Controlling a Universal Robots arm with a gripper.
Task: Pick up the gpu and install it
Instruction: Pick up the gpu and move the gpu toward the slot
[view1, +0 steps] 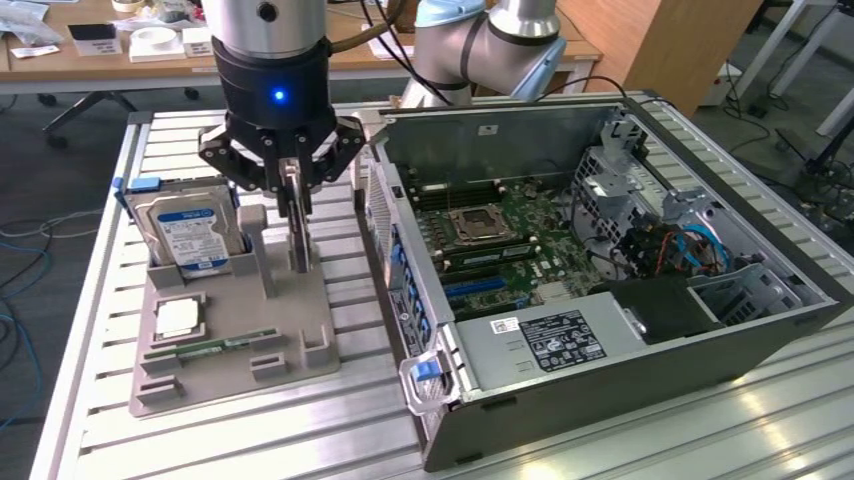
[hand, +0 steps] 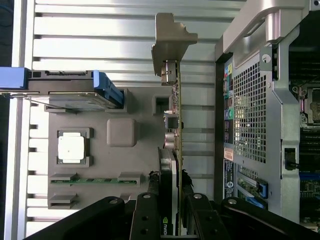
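The work table (view1: 694, 440) is of ribbed silver metal, and soft light makes pale patches on it near the exterior view's right. Behind it stands a long wooden desk (view1: 40, 68) with small white boxes (view1: 154, 40) on top, and a dark chair base (view1: 94, 105) under it. A wooden cabinet (view1: 667, 40) stands at the back on that same side. The floor (view1: 54, 190) is grey, with blue cables (view1: 14, 245) lying on it at the exterior view's left.

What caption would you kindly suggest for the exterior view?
Gripper grips the upright gpu at the grey tray, beside the open computer case.
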